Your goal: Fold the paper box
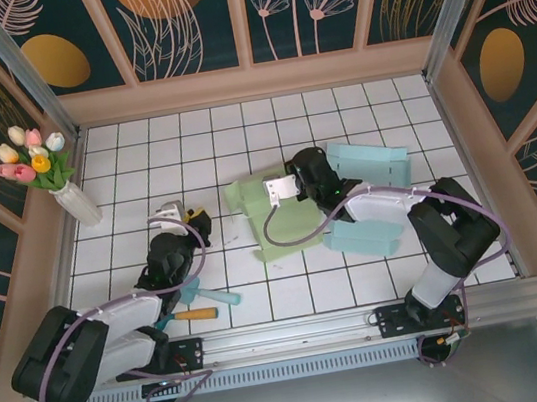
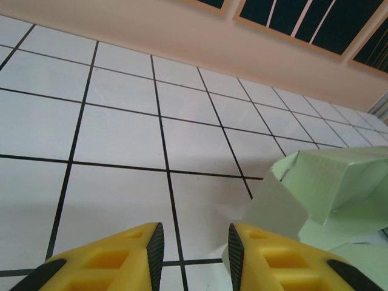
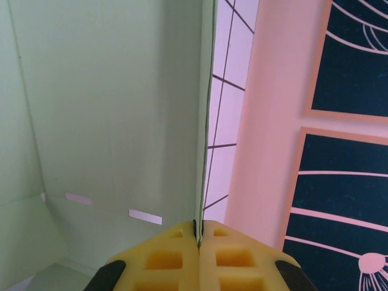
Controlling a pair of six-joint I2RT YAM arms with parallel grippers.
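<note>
A pale green paper box [image 1: 270, 223], partly folded with flaps lying loose, sits near the middle of a white tiled counter [image 1: 169, 145]. The right hand [image 3: 198, 233] is clamped on one upright wall of the box – its yellow fingers pressed together with the thin paper edge pinched between them. The left hand [image 2: 194, 242] hovers low over the counter just to the left of the box, its yellow fingers apart with nothing between them; a green flap lies close beside its right finger. One light blue unfolded box rests to the right of the green one. An orange-handled tool [image 1: 197, 315] lies near the left arm's base. A white vase of tulips [image 1: 41, 166] stands at the counter's far left edge.
</note>
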